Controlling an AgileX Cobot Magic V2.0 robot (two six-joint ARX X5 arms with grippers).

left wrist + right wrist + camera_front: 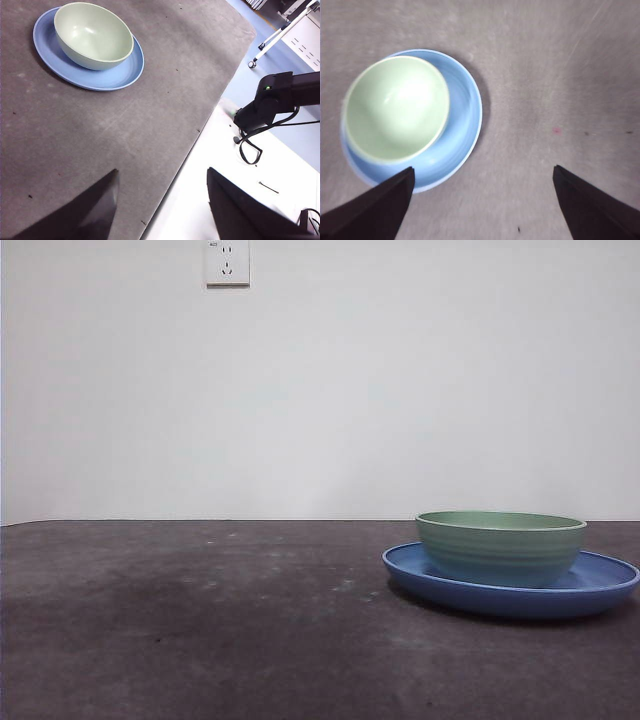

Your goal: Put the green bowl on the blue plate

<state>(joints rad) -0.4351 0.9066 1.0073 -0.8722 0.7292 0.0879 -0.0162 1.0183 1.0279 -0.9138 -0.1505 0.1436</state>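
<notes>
The green bowl [500, 546] stands upright on the blue plate [600, 585] at the right of the table, set off-centre toward one side of the plate. Both wrist views show the same: bowl [93, 34] on plate [117, 75], and bowl [395, 107] on plate [462, 125]. My right gripper [482, 200] hovers above the table beside the plate, open, nothing between its jaws. My left gripper [162, 205] is open too, far from the plate over the mat's edge. Neither arm shows in the front view.
A dark grey mat [200, 620] covers the table; its edge meets a white surface [210, 165]. The other arm's black link and cables [270, 100] lie over that white part. A wall socket [227, 262] is on the back wall.
</notes>
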